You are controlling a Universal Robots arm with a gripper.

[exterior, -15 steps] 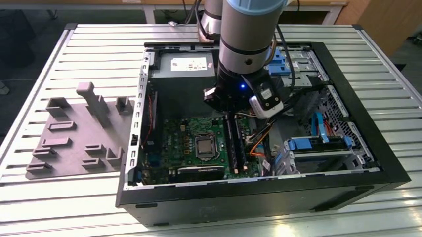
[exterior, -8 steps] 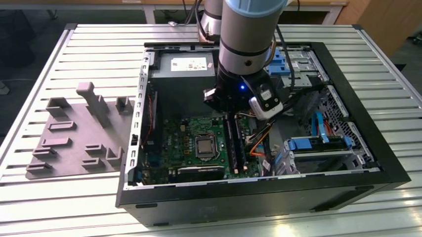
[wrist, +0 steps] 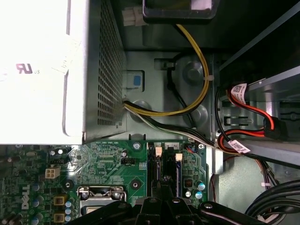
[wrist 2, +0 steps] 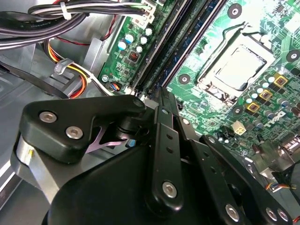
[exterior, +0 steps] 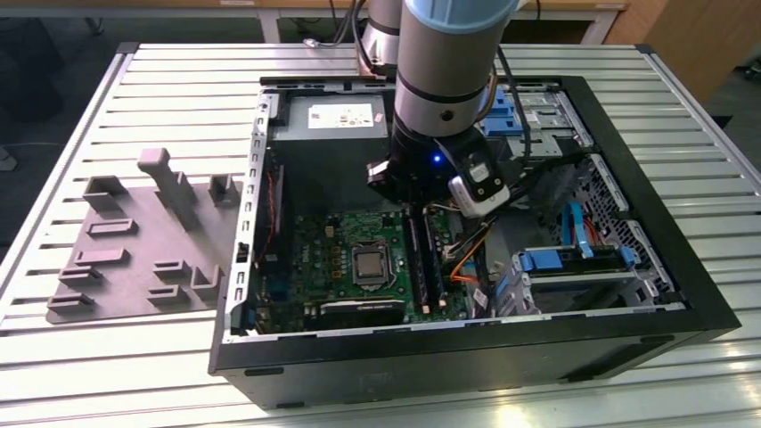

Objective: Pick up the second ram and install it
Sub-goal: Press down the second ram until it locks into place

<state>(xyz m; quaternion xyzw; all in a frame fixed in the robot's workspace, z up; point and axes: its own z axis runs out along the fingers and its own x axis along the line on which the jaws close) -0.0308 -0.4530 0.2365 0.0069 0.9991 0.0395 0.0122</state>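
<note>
Slatted table (exterior: pixel 143 366), open computer case (exterior: pixel 666 294): arm upright, tool (wrist 2: pixel 161 96) low over the motherboard slots (exterior: pixel 422 259), fingers together, grip unclear.

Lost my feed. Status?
Gripper down over the motherboard slots. Second ram lying in a slot. Cables run beside.

Green motherboard (exterior: pixel 345 259) inside a black computer case (exterior: pixel 666 267); grey fixture plate (exterior: pixel 131 250) on the pale ribbed table (exterior: pixel 119 374). Black gripper (wrist 2: pixel 161 101); beside it, yellow and orange cables (wrist 2: pixel 61 61), perhaps red too.
</note>
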